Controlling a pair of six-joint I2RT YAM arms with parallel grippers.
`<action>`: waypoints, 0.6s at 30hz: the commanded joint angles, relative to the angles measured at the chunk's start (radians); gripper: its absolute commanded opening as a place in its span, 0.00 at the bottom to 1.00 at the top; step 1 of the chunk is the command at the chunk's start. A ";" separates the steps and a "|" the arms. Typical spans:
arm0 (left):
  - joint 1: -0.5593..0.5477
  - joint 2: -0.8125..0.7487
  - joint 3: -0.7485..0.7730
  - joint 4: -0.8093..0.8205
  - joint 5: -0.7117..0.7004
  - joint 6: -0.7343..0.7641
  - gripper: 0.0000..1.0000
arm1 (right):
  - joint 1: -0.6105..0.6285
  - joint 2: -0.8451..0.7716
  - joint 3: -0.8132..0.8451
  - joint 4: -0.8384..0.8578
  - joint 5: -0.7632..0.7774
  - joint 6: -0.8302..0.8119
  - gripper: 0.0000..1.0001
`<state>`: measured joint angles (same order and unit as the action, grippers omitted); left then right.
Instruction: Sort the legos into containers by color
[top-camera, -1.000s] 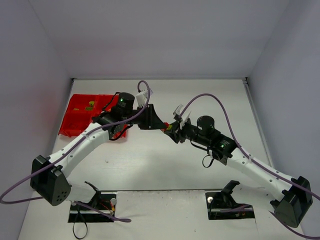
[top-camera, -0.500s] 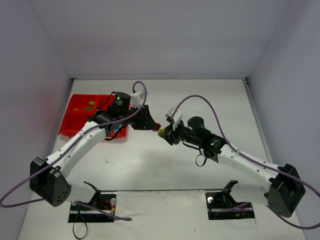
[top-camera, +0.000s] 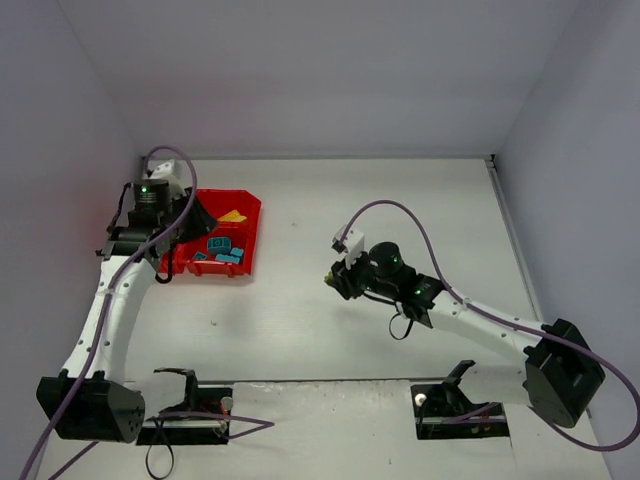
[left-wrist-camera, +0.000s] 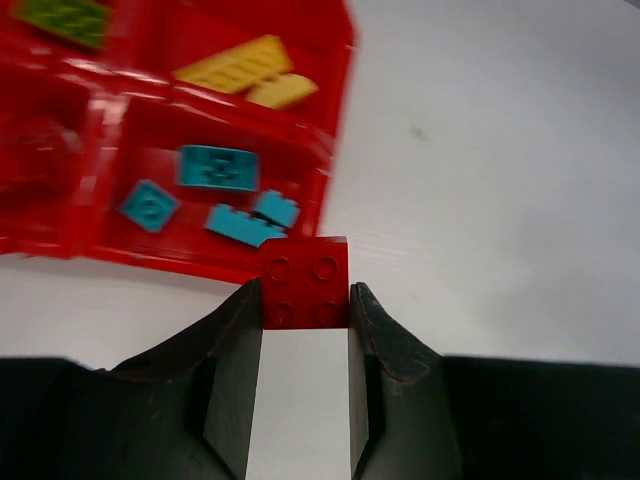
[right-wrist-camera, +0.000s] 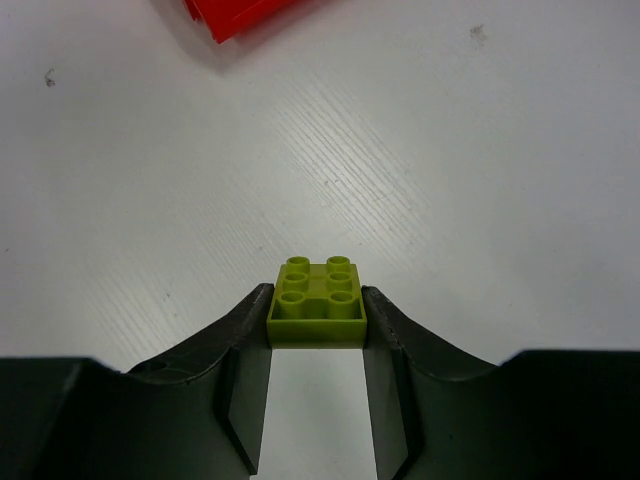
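- Pinched in the left gripper (left-wrist-camera: 306, 292): a red brick (left-wrist-camera: 305, 275), two studs by two, studs toward the camera, one dark finger flat against each side.
- Pinched the same way in the right gripper (right-wrist-camera: 316, 302): a lime green brick (right-wrist-camera: 316, 318), studs up, over bare white table (right-wrist-camera: 470, 180).
- Found just past the red brick, spreading from 10 to 12 o'clock in the left wrist view: the red tray (left-wrist-camera: 338, 120), its near rim overlapped by the brick.
- Counted in the tray's near right compartment: four teal-blue bricks (left-wrist-camera: 218, 167), lying flat.
- Seen farther on, in the far right compartment at 11 o'clock: two yellow bricks (left-wrist-camera: 235, 65), touching.
- Glimpsed in the far left compartment at 10 o'clock, cut by the frame edge: a green brick (left-wrist-camera: 62, 15).
- Could not tell what lay in the near left compartment, blurred.
- Placed from overhead: tray at the table's 9 o'clock side, left half under the left arm (top-camera: 115, 295); right gripper near mid-table, well apart toward 3 o'clock.
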<state>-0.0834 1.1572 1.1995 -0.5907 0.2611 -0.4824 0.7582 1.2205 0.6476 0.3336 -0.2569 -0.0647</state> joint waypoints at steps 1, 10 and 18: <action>0.126 -0.005 -0.018 -0.006 -0.265 0.011 0.00 | -0.003 -0.087 -0.022 0.108 0.041 0.037 0.00; 0.330 0.237 -0.032 0.187 -0.321 -0.018 0.00 | -0.005 -0.174 -0.086 0.174 0.024 0.065 0.00; 0.340 0.403 0.080 0.151 -0.378 -0.016 0.51 | -0.005 -0.182 -0.085 0.173 0.021 0.065 0.00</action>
<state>0.2512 1.5818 1.1923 -0.4725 -0.0700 -0.4866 0.7582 1.0657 0.5522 0.4145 -0.2367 -0.0067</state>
